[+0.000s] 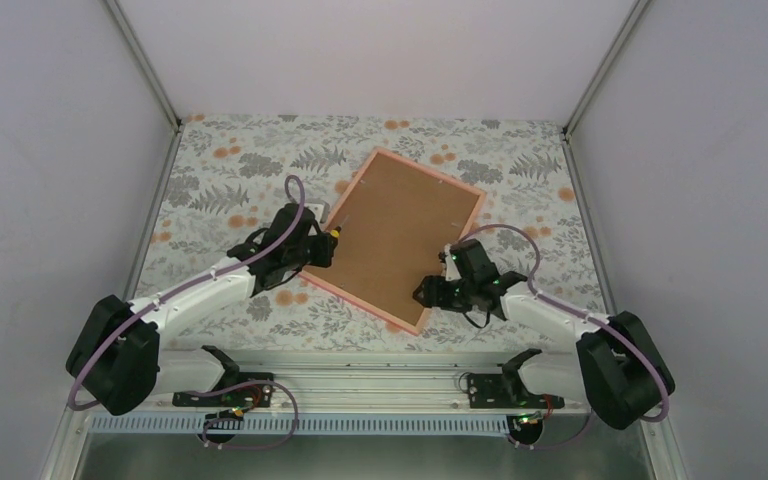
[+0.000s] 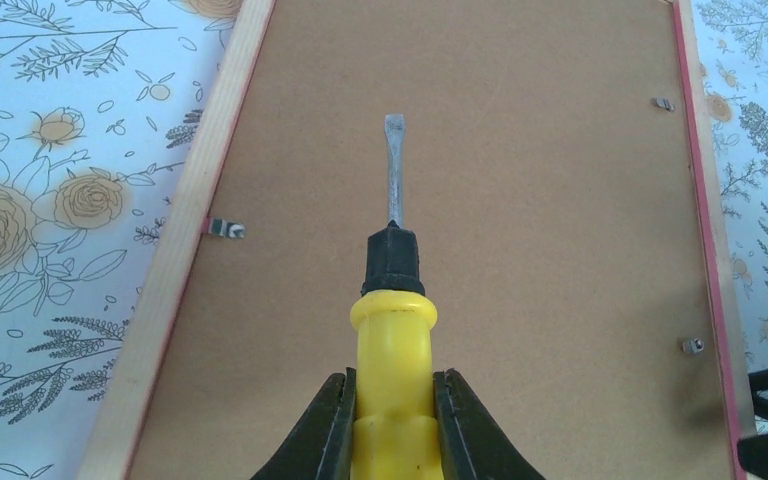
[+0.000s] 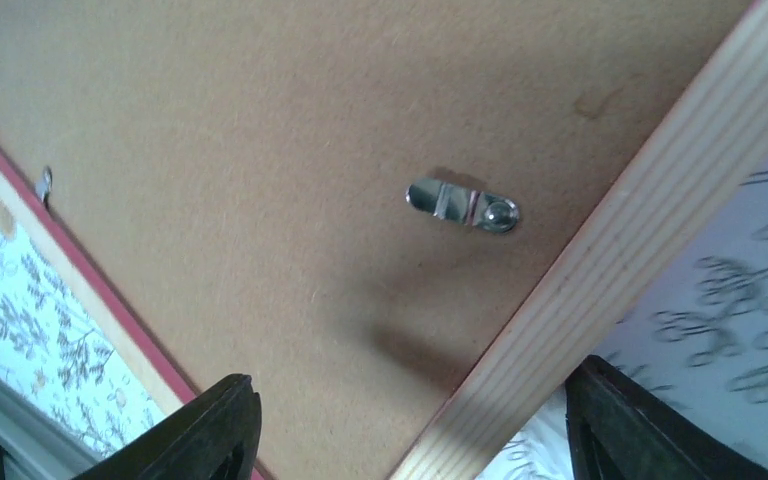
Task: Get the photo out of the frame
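Left pincer grips a screwdriver, blade pointing ahead over the frame, a clip seemingly just left; right pincer gapes.

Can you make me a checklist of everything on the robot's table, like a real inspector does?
Surface: flowery tablecloth, lying flat.
Job's things: frame lies face down, brown backing board facing up, small metal clips along its edges; photo not in sight.
Clutter: nothing seen.
Hands: left hand shut on a yellow screwdriver, its tip over the board; right hand open, one finger on either side of the frame's wooden edge.
Cables: purple cables run along both arms.
Surroundings: plain white walls, metal corner posts.
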Tool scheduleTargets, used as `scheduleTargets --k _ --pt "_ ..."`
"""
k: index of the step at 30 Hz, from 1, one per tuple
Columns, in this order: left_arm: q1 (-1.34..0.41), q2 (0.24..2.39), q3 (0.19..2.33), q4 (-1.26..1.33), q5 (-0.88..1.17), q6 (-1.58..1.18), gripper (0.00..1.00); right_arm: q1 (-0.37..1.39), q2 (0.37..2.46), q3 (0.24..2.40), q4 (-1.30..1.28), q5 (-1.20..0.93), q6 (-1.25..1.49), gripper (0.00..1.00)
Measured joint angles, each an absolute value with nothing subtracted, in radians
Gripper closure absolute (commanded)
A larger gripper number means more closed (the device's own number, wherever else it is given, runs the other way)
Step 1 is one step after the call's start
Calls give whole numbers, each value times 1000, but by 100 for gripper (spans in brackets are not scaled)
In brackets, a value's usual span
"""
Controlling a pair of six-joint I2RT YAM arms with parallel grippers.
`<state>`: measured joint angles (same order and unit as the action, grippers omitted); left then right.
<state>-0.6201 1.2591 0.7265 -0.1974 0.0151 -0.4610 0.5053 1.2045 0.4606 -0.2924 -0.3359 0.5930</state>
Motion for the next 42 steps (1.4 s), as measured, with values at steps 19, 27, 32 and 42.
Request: scheduleTargets --k 19,27,32,42 --pt "-619 1184 668 -197 -9 -458 98 851 1580 770 -221 -327 675 30" --pt "-596 1153 653 -209 -27 -456 98 883 1790 993 -191 -336 645 30" --pt "-582 1147 636 -212 -30 -456 98 880 1805 1030 -224 -332 581 28" --pt "-574 1153 632 -215 -29 -448 98 633 1597 1028 -339 -310 394 28"
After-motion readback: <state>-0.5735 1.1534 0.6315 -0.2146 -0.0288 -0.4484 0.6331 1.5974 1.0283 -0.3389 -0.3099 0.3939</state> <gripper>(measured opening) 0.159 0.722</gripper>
